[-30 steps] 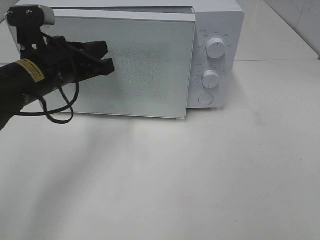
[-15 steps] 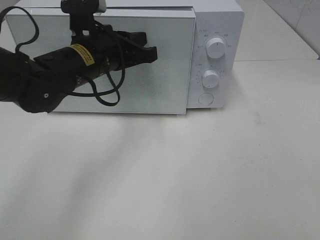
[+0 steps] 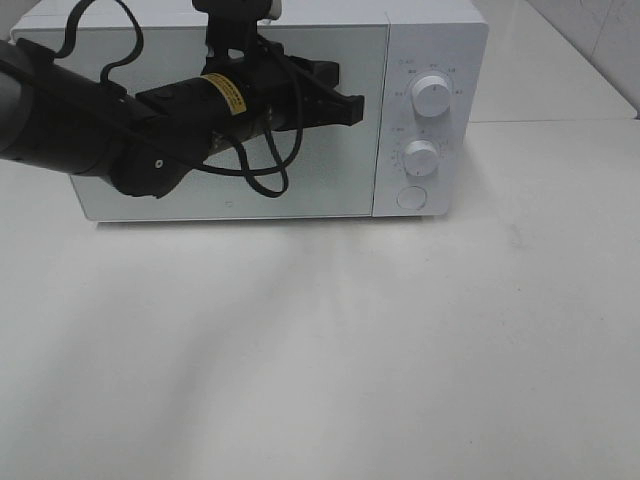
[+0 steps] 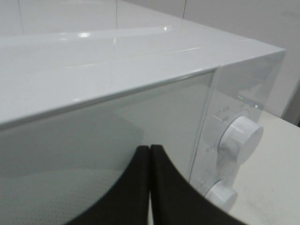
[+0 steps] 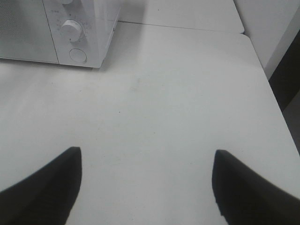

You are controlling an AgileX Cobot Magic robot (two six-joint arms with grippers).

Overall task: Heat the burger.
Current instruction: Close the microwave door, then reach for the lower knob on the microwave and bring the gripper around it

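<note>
Exterior high | our left gripper (image 3: 352, 106), jaws pressed together, empty, at the microwave door (image 3: 330, 175) | we should press squarely near its free edge | right gripper (image 5: 146, 158) wide, empty.

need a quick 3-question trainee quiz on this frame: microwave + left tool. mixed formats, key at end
1. True or false: the microwave door stands wide open.
2. The left tool is: A) wide open; B) shut on a plate; C) shut, holding nothing.
3. Fill in: ___ knobs sit above the round button.
Key: 1 false; 2 C; 3 two.
</note>
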